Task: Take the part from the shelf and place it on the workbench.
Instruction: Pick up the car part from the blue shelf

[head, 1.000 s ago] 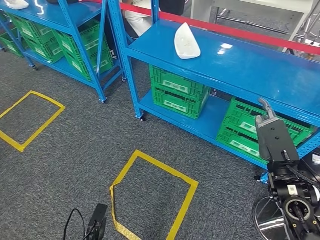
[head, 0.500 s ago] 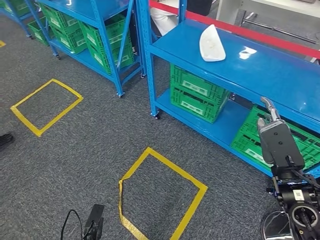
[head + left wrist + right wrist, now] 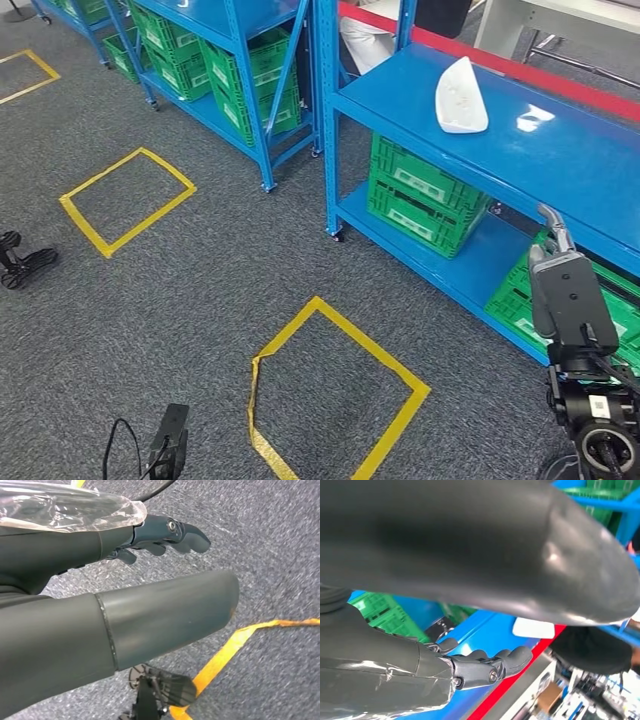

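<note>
Blue shelf (image 3: 573, 160) carries the white part (image 3: 460, 97); I'm on approach, right hand (image 3: 562, 270) empty, fingers loosely apart, reach next.

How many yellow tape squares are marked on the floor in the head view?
3: one nearest the robot, one further left, and one cut off at the picture's upper left corner. Others may lie outside the view.

A part (image 3: 461, 97) lies on the top level of the right-hand shelf (image 3: 573, 160), near its left end. Crates (image 3: 423, 195) sit on the level below it. A second shelf (image 3: 226, 30) stands to the left, also with crates (image 3: 249, 80). Taped squares (image 3: 336, 400) mark the floor before both. The right hand (image 3: 570, 295) hangs before the right-hand shelf's lower level.
</note>
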Motion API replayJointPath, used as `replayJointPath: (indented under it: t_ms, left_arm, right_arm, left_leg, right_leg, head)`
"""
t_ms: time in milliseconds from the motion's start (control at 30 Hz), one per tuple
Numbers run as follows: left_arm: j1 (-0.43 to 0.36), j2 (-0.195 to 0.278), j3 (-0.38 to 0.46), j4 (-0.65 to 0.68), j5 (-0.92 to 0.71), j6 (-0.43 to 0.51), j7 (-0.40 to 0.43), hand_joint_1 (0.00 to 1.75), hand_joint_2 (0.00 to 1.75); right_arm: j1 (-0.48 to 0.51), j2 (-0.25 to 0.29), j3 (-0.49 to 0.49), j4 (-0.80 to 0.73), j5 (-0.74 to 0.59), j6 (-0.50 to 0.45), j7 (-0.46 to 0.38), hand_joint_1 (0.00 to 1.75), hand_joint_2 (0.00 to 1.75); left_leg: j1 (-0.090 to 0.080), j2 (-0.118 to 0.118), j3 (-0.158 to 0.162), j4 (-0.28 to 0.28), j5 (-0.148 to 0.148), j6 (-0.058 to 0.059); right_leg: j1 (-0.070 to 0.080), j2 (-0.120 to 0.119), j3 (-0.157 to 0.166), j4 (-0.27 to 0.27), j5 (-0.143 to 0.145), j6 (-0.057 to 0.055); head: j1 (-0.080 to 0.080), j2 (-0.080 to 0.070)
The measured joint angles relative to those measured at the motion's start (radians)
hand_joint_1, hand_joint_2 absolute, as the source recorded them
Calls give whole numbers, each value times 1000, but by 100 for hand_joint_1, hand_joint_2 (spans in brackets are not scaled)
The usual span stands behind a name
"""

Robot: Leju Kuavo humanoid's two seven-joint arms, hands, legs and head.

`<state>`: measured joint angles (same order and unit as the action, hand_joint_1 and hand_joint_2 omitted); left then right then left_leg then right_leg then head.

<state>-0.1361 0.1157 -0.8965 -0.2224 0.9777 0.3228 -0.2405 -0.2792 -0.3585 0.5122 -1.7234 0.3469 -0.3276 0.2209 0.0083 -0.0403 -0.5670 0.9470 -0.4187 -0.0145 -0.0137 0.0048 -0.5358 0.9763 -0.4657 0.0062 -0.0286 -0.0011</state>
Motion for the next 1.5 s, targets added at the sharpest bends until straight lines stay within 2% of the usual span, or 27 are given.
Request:
replayJointPath:
  t_ms: [67, 100, 167, 200, 233, 267, 333, 367, 400, 433, 533, 567, 600, 667, 700, 733, 767, 800, 833, 867, 900, 933, 1033, 1067, 1200, 1267, 1500]
  left_arm:
    - [-4, 5, 0, 0, -7, 1, 7, 0, 0]
    - [-8, 7, 0, 0, -9, 2, 8, 0, 0]
    - [-13, 8, 0, 0, -11, 2, 8, 0, 0]
    - [-15, 9, 0, 0, -11, 2, 8, 0, 0]
    - [-16, 9, 0, 0, -11, 2, 7, 0, 0]
    - [-16, 9, 0, 0, -9, 2, 6, 0, 0]
    - [-18, 9, 1, 0, -6, 2, 1, 0, 0]
    - [-19, 9, 1, 0, -5, 2, -3, 0, 0]
    - [-20, 9, 2, 0, -4, 2, -6, 0, 0]
    - [-21, 8, 2, 0, -3, 2, -8, 0, 0]
    - [-22, 6, 3, 0, -2, 2, -11, 0, 0]
    - [-22, 5, 3, 0, -2, 2, -12, 0, 0]
    - [-22, 4, 3, 0, -2, 2, -12, 0, 0]
    - [-23, 3, 4, 0, -1, 2, -12, 0, 0]
    - [-22, 3, 4, 0, -1, 2, -12, 0, 0]
    - [-22, 2, 4, 0, -1, 2, -13, 0, 0]
    - [-22, 1, 4, 0, -2, 1, -13, 0, 0]
    - [-22, -1, 4, 0, -3, 0, -13, 0, 0]
    - [-21, -3, 4, 0, -4, 0, -13, 0, 0]
    - [-22, -5, 4, 0, -6, 0, -13, 0, 0]
    - [-22, -7, 4, 0, -9, 0, -12, 0, 0]
    - [-22, -9, 4, 0, -10, 0, -11, 0, 0]
    - [-22, -11, 4, 0, -14, 1, -7, 0, 0]
    - [-22, -11, 4, 0, -15, 1, -6, 0, 0]
    - [-30, -13, 3, 0, -22, 2, 2, 0, 0]
    - [-31, -14, 3, 0, -24, 2, 7, 0, 0]
    - [-33, -20, 3, 0, -25, 2, 8, 0, 0]
  right_arm:
    - [10, -1, -10, -14, 2, -7, -4, 0, 0]
    - [14, -1, -14, -20, 2, -9, -7, 0, 0]
    - [22, -1, -21, -25, 4, -15, -12, 0, 0]
    - [28, -1, -25, -27, 5, -19, -14, 0, 0]
    - [34, -1, -29, -30, 6, -25, -15, 0, 0]
    - [41, -1, -35, -34, 7, -30, -15, 0, 0]
    - [50, -1, -47, -45, 8, -40, -15, 0, 0]
    - [53, -1, -53, -51, 9, -45, -15, 0, 0]
    - [55, -1, -60, -56, 9, -49, -15, 0, 0]
    - [57, -1, -66, -60, 9, -52, -14, 0, 0]
    - [63, -1, -80, -72, 9, -56, -14, 0, 0]
    - [64, -1, -84, -75, 9, -56, -15, 0, 0]
    - [65, -1, -88, -77, 9, -57, -14, 0, 0]
    - [70, -1, -93, -79, 9, -58, -14, 0, 0]
    - [75, -1, -95, -79, 9, -59, -14, 0, 0]
    - [79, -1, -97, -79, 9, -60, -14, 0, 0]
    - [81, -1, -100, -80, 10, -61, -14, 0, 0]
    - [82, -1, -103, -81, 12, -63, -14, 0, 0]
    - [83, -1, -107, -83, 15, -65, -14, 0, 0]
    - [85, -1, -111, -85, 18, -67, -13, 0, 0]
    - [86, -1, -115, -88, 21, -69, -13, 0, 0]
    - [90, -1, -119, -92, 24, -71, -12, 0, 0]
    - [102, -1, -131, -104, 34, -72, -10, 0, 0]
    - [104, -1, -135, -108, 38, -72, -10, 0, 0]
    - [112, -1, -144, -120, 51, -70, -7, 0, 0]
    - [120, -1, -151, -127, 59, -69, -5, 0, 0]
    - [134, -1, -166, -146, 76, -58, -4, 0, 0]
  left_leg:
    - [2, 12, -14, 37, -22, -11]
    - [3, 19, -38, 87, -46, -16]
    - [6, 29, -111, 227, -101, -24]
    - [7, 30, -143, 279, -112, -26]
    - [7, 31, -158, 297, -105, -26]
    - [7, 31, -153, 272, -79, -25]
    - [6, 34, -96, 136, -3, -16]
    - [3, 35, -66, 69, 23, -10]
    - [0, 36, -46, 26, 34, -4]
    - [-3, 37, -37, 6, 33, 2]
    - [-2, 35, -25, -7, 26, 17]
    - [0, 35, -17, -13, 24, 23]
    - [2, 35, -10, -19, 23, 28]
    - [0, 35, 1, -21, 16, 37]
    - [-1, 34, 5, -21, 12, 40]
    - [-2, 32, 11, -20, 7, 41]
    - [-2, 31, 17, -19, 2, 40]
    - [-3, 29, 25, -17, -4, 39]
    - [-3, 27, 32, -16, -11, 37]
    - [-5, 25, 36, -12, -17, 33]
    - [-6, 23, 37, -8, -22, 28]
    - [-7, 22, 36, -6, -24, 24]
    - [-8, 21, 34, -2, -24, 13]
    - [-9, 22, 36, -1, -21, 14]
    - [-10, 25, 43, -12, -22, 33]
    - [-8, 26, 44, -14, -22, 32]
    - [-3, 27, 44, -19, -21, 14]
  right_leg:
    - [-3, -1, 6, -7, 3, -11]
    - [-5, -3, 9, -9, 4, -14]
    - [-4, -5, 11, -9, 1, -19]
    - [-3, -6, 13, -9, -1, -20]
    - [-3, -6, 15, -9, -3, -20]
    - [-3, -5, 19, -9, -6, -19]
    - [-3, -5, 30, -9, -15, -15]
    - [-1, -5, 34, -9, -20, -11]
    - [0, -5, 36, -10, -24, -6]
    - [2, -5, 37, -12, -27, -2]
    - [3, -7, 45, -15, -38, 13]
    - [3, -7, 39, 5, -52, 17]
    - [3, -6, 18, 53, -75, 19]
    - [3, -6, -56, 198, -129, 21]
    - [4, -5, -93, 260, -145, 22]
    - [4, -5, -116, 288, -141, 22]
    - [4, -5, -120, 275, -116, 21]
    - [4, -5, -106, 224, -74, 19]
    - [4, -5, -82, 152, -27, 16]
    - [6, -4, -56, 85, 7, 12]
    - [7, -4, -33, 34, 24, 9]
    - [8, -2, -22, 8, 27, 6]
    - [9, 0, -12, -6, 21, 1]
    - [8, 1, -9, -9, 21, 1]
    - [10, 1, -4, -11, 19, 1]
    - [13, 1, -4, -11, 18, 0]
    - [17, 1, -5, -11, 18, -5]
  head:
    - [-4, 0]
    - [-7, 0]
    - [-12, 0]
    - [-13, 0]
    - [-14, 0]
    - [-15, 0]
    - [-20, 0]
    - [-22, 0]
    - [-22, 0]
    - [-22, 0]
    - [-18, 0]
    - [-16, 0]
    - [-13, 0]
    - [-6, 0]
    - [-5, 0]
    - [-4, 0]
    - [-4, 0]
    - [-3, 0]
    - [-1, 0]
    - [1, 0]
    - [2, 0]
    - [3, 0]
    - [1, 0]
    - [-1, 0]
    - [-9, 0]
    - [-9, 0]
    - [-9, 0]
